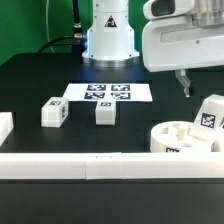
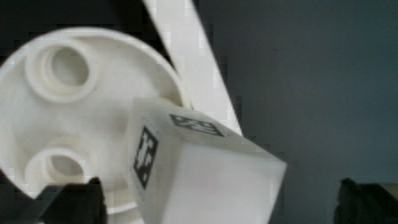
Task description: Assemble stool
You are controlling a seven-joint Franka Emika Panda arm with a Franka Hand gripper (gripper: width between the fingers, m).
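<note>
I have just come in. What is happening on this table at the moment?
A robot arm is assembling a white stool. Its end effector is open, holds nothing and hangs above the round seat at the exterior view's right. One leg is already at the seat, but I cannot tell whether it sits in a socket. Two more wait loose on the table near the marker board: the left leg and the middle leg.

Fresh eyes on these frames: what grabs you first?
The round white seat at the exterior view's lower right stands out, with a tagged leg sitting on it and the open gripper hanging just above. Two loose legs sit on the black table near the marker board.
</note>
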